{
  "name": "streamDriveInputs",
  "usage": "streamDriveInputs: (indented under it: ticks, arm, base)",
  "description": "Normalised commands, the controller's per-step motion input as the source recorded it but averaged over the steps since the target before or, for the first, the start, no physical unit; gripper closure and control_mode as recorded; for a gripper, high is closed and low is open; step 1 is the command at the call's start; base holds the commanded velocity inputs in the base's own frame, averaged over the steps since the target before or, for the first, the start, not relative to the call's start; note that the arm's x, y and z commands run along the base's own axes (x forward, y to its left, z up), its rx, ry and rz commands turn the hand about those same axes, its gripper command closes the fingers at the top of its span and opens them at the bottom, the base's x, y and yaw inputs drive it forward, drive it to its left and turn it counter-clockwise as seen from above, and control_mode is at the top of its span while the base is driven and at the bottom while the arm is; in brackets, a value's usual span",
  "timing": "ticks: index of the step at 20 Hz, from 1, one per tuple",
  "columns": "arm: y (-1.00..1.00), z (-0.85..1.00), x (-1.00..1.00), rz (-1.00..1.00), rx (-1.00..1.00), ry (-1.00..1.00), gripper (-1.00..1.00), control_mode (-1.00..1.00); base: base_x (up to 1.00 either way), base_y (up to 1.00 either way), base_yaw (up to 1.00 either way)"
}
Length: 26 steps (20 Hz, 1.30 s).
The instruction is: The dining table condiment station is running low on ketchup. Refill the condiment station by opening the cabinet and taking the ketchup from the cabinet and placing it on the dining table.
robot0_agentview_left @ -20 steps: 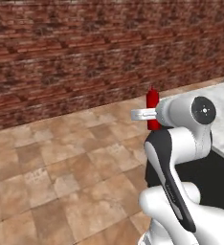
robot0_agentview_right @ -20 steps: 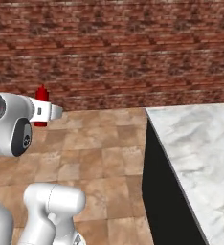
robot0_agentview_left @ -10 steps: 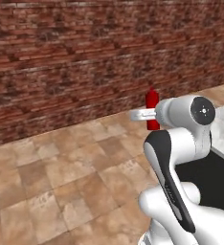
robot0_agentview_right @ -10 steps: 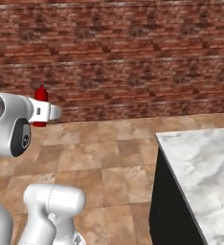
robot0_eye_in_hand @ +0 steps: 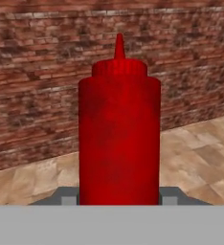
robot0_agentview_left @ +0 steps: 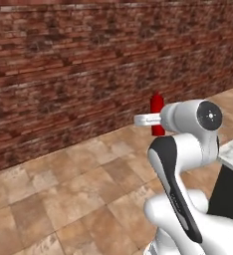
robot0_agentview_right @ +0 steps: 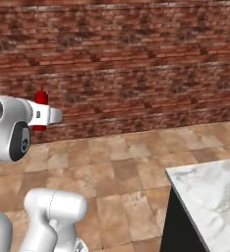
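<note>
I see the ketchup [robot0_eye_in_hand: 119,139] upright in the hand view, nozzle pointing up, its red body standing between my finger tips; the hand [robot0_eye_in_hand: 119,195] is clenched on its lower part. From the left base view the ketchup [robot0_agentview_left: 157,113] sits up in the air at the end of the arm, above the tiled floor [robot0_agentview_left: 63,189], with the red brick wall [robot0_agentview_left: 78,64] behind it. A corner of the marble counter [robot0_agentview_right: 210,197] shows low on the right of the right base view, well apart from the ketchup [robot0_agentview_right: 41,101].
</note>
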Motion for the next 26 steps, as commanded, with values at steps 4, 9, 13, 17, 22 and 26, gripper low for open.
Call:
streamDriveInputs:
  ticks: [4, 9, 13, 17, 22, 26]
  arm:
    - [0.0, 0.0, 0.0, 0.0, 0.0, 0.0, 1.0, 1.0]
    - [0.0, 0.0, 0.0, 0.0, 0.0, 0.0, 1.0, 1.0]
    - [0.0, 0.0, 0.0, 0.0, 0.0, 0.0, 1.0, 1.0]
    - [0.0, 0.0, 0.0, 0.0, 0.0, 0.0, 1.0, 1.0]
    - [0.0, 0.0, 0.0, 0.0, 0.0, 0.0, 1.0, 1.0]
    - [0.0, 0.0, 0.0, 0.0, 0.0, 0.0, 1.0, 1.0]
  base:
    - [0.72, 0.0, -0.32]
    - [0.65, 0.0, -0.33]
    - [0.62, 0.0, -0.32]
    - [0.55, 0.0, -0.32]
    - [0.52, 0.01, -0.38]
    - [0.61, 0.07, -0.49]
